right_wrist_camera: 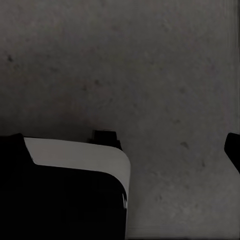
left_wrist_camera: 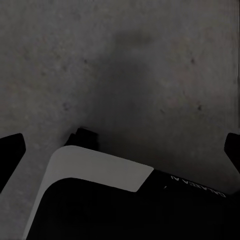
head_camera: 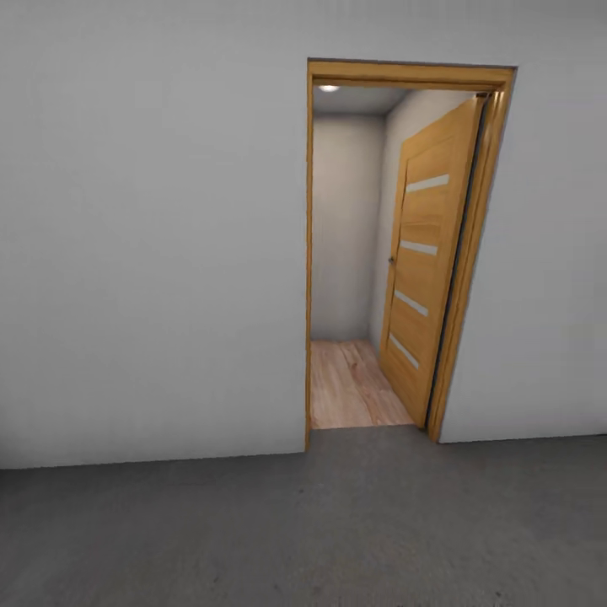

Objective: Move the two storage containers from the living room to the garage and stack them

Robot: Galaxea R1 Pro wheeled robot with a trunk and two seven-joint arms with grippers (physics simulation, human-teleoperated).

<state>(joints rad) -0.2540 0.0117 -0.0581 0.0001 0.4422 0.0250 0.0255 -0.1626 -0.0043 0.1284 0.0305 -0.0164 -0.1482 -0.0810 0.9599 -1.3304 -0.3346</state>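
Note:
The two storage containers are out of view. In the left wrist view my left gripper (left_wrist_camera: 120, 150) hangs open above the dark grey concrete floor (left_wrist_camera: 150, 60). Its black fingertips (left_wrist_camera: 10, 152) stand far apart at the picture's two sides, and nothing is between them. My right gripper (right_wrist_camera: 120, 147) is open too, with one fingertip (right_wrist_camera: 233, 150) over the same mottled floor (right_wrist_camera: 150, 75). It holds nothing. In the head view the garage floor (head_camera: 303, 539) runs up to a plain white wall (head_camera: 152, 253).
An open doorway (head_camera: 350, 253) with a wooden frame cuts the wall ahead, slightly right of centre. Its wooden door (head_camera: 426, 261) with frosted slats is swung inward on the right side. Behind it lies light wood plank floor (head_camera: 350, 388). My white-and-black body (left_wrist_camera: 95, 170) shows below both grippers.

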